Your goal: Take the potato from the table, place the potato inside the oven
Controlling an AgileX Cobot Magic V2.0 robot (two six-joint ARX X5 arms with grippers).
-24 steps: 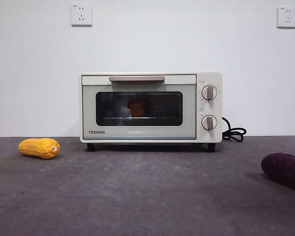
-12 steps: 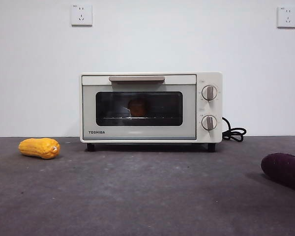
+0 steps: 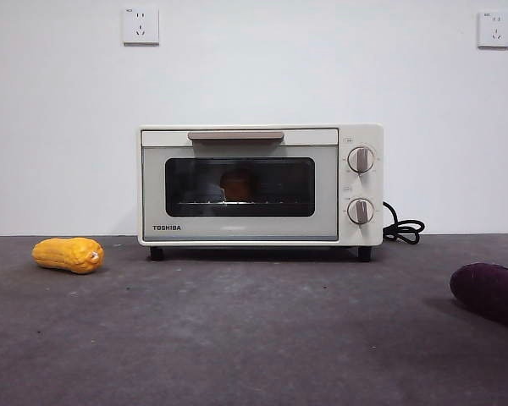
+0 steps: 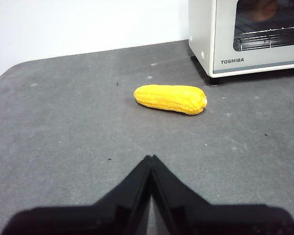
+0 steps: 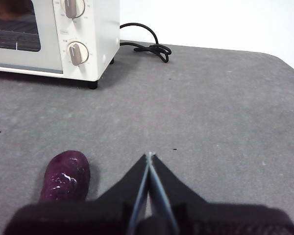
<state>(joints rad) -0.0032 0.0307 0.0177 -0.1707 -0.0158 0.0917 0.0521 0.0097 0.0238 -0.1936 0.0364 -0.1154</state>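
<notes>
The cream-white Toshiba oven [image 3: 260,186] stands at the back of the dark grey table [image 3: 254,338] with its door closed. Through the dark glass the orange-brown potato [image 3: 237,184] shows on the rack inside; it also shows dimly in the left wrist view as the potato [image 4: 264,9]. My left gripper [image 4: 150,157] is shut and empty, hovering over bare table short of the corn. My right gripper [image 5: 149,155] is shut and empty too, beside the purple vegetable. Neither gripper appears in the front view.
A yellow ridged corn cob [image 3: 68,254] lies left of the oven. A dark purple vegetable [image 3: 489,293] lies at the right front. The black cord [image 3: 402,228] coils behind the oven's right side. Two wall sockets [image 3: 140,25] sit high on the wall.
</notes>
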